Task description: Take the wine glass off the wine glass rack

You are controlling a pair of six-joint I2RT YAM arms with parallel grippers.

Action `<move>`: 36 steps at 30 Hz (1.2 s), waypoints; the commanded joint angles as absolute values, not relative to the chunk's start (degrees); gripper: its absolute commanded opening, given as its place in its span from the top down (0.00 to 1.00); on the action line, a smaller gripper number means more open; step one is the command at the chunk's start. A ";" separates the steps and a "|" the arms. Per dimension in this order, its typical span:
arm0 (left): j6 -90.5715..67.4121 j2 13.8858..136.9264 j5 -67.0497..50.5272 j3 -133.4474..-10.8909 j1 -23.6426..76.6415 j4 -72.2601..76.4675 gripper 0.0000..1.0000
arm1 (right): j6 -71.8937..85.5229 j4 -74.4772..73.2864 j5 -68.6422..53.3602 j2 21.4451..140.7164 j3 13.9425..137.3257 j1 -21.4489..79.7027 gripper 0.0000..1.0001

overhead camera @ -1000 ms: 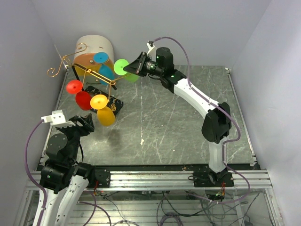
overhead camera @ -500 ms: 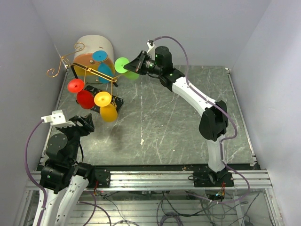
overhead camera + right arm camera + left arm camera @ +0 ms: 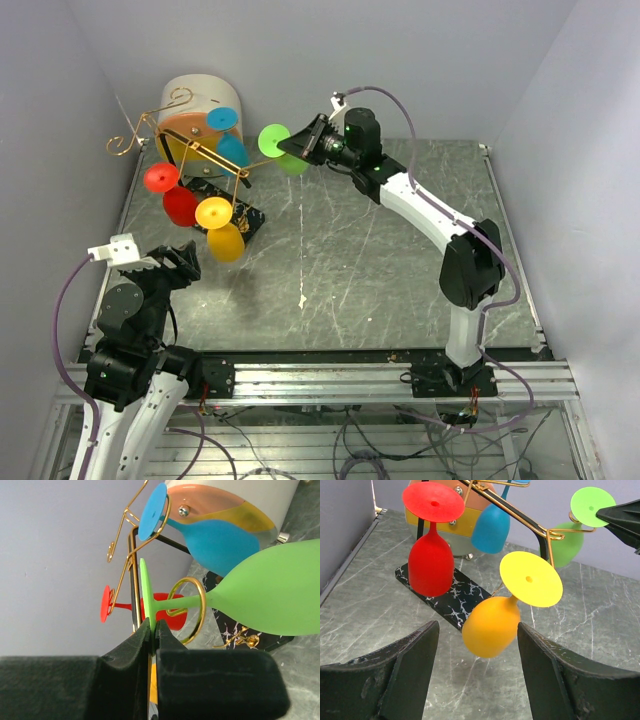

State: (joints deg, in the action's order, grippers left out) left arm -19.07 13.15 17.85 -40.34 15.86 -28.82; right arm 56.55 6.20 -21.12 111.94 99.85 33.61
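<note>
The gold wire wine glass rack point(image 3: 190, 152) stands at the back left on its black speckled base point(image 3: 246, 216). My right gripper point(image 3: 291, 148) is shut on the flat foot of the green wine glass point(image 3: 284, 151), at the rack's right end. In the right wrist view the pads pinch the foot's edge point(image 3: 146, 597), and the green stem passes through a gold loop point(image 3: 187, 611) of the rack. Red point(image 3: 172, 196), yellow point(image 3: 221, 230) and blue point(image 3: 227, 138) glasses hang from the rails. My left gripper point(image 3: 184, 262) is open and empty, high, in front of the yellow glass point(image 3: 492, 625).
A cream drum with an orange face point(image 3: 203, 100) stands right behind the rack, against the back wall. Grey walls close in at the left and back. The grey marbled table point(image 3: 380, 260) stretches to the right of the rack.
My right gripper has moved a little to the right with the green glass's foot in it. The rack and its hanging glasses have shifted slightly. The left arm has not moved.
</note>
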 commanded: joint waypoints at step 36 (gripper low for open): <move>-18.81 13.37 18.08 -41.57 16.06 -28.27 0.25 | 57.63 2.83 -29.88 118.02 112.05 34.69 1.00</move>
